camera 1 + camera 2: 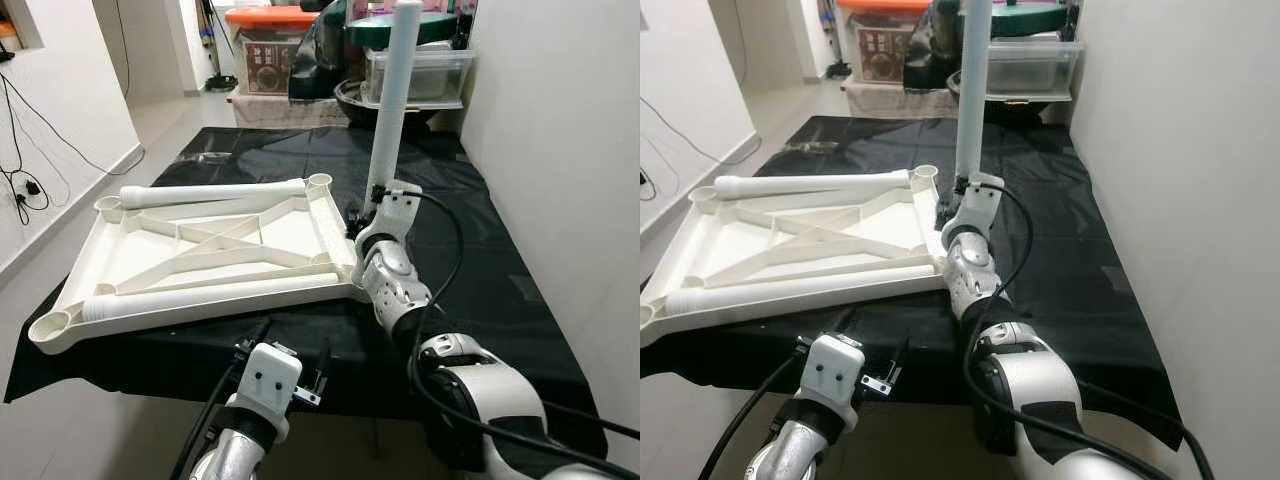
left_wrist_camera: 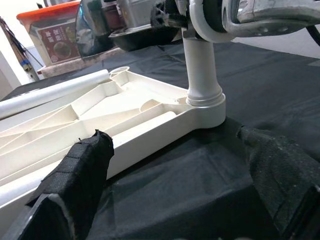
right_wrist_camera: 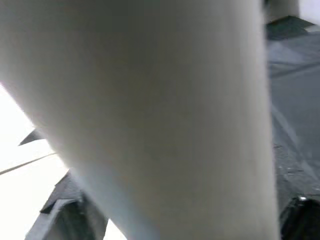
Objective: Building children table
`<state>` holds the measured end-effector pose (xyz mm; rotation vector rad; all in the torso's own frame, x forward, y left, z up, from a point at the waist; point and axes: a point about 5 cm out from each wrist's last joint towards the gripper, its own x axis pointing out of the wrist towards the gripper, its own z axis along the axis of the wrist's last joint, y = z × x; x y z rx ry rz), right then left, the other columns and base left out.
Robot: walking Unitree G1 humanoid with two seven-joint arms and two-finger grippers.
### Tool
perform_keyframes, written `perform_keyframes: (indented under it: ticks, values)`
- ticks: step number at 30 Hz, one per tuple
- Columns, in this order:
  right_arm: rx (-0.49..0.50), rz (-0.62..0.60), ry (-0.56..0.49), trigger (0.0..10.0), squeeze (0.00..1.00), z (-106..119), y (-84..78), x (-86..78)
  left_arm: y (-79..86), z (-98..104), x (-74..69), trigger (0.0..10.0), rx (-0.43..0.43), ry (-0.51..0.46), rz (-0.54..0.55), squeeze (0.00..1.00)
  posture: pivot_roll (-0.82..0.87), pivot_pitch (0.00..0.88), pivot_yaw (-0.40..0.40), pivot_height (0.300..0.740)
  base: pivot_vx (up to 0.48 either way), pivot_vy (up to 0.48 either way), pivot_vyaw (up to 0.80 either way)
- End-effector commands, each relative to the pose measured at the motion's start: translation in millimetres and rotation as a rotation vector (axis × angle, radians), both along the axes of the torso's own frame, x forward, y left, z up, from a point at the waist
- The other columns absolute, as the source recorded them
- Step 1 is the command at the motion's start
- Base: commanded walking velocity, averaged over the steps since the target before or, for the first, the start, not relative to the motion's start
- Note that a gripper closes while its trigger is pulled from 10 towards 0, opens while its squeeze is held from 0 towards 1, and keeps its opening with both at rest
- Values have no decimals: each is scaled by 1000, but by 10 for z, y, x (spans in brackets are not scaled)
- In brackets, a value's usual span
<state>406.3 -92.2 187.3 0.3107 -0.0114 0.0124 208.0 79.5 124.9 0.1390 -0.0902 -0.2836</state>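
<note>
A black cloth (image 1: pixel 500 260) covers a low table in a narrow room, storage boxes (image 1: pixel 270 45) stacked beyond its far end. The right gripper (image 1: pixel 372 212) is clamped on a white table leg (image 1: pixel 392 100) low on its shaft; the fingers themselves are masked by the wrist, and the right wrist view gives just a blurred white tube. The leg stands upright, long axis vertical, its foot seated in the near right corner socket (image 2: pixel 205 107) of the upturned white tabletop (image 1: pixel 215 250). How deep it sits I cannot tell. Two more legs (image 1: pixel 210 192) lie flat along the frame's far and near edges. The left gripper (image 2: pixel 175 165), fingers wide apart and empty, hovers at the table's near edge, aimed at that socket.
</note>
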Motion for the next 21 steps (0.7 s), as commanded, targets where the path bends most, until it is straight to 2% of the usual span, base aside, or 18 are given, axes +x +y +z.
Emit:
perform_keyframes:
  ticks: [1, 2, 3, 5, 6, 7, 9, 10, 11, 14, 21]
  values:
    - [25, 49, -33, 10000, 0, 32, 29, 0, 19, -30, 5, 10000, 9, 15, 5, 0, 60, 0, 1, 740, 0, 0, 0]
    - [61, 261, -119, 10000, 0, 142, 16, 13, 19, -31, 4, 10000, 8, 15, 5, 0, 60, 0, 1, 740, 0, 0, 0]
    - [61, 261, -119, 10000, 0, 142, 16, 13, 19, -31, 4, 10000, 8, 15, 5, 0, 60, 0, 1, 740, 0, 0, 0]
    - [49, 449, -164, 10000, 0, 193, 34, -5, 19, -31, 3, 10000, 7, 15, 4, 0, 60, 0, 1, 740, 0, 0, 0]
    - [25, 591, -163, 10000, 0, 176, 63, -37, 19, -30, 3, 10000, 7, 15, 3, 0, 60, 0, 1, 740, 0, 0, 0]
    - [12, 682, -157, 10000, 0, 159, 79, -63, 18, -30, 2, 10000, 7, 15, 3, 0, 60, 0, 1, 740, 0, 0, 0]
    - [12, 682, -157, 10000, 0, 159, 79, -63, 18, -30, 2, 10000, 7, 15, 3, 0, 60, 0, 1, 740, 0, 0, 0]
    - [6, 738, -153, 10000, 0, 146, 87, -81, 18, -30, 2, 10000, 7, 14, 2, 0, 60, 0, 1, 740, 0, 0, 0]
    - [6, 738, -153, 10000, 0, 146, 87, -81, 18, -30, 2, 10000, 7, 14, 2, 0, 60, 0, 1, 740, 0, 0, 0]
    - [-184, 1233, -108, 10000, 0, -42, 122, -318, 12, -29, 11, 10000, 9, 12, 1, 0, 59, 0, -4, 740, 0, 0, 0]
    - [-192, 1248, -108, 10000, 0, -49, 122, -325, 12, -28, 11, 10000, 9, 12, 1, 0, 59, 0, -4, 740, 0, 0, 0]
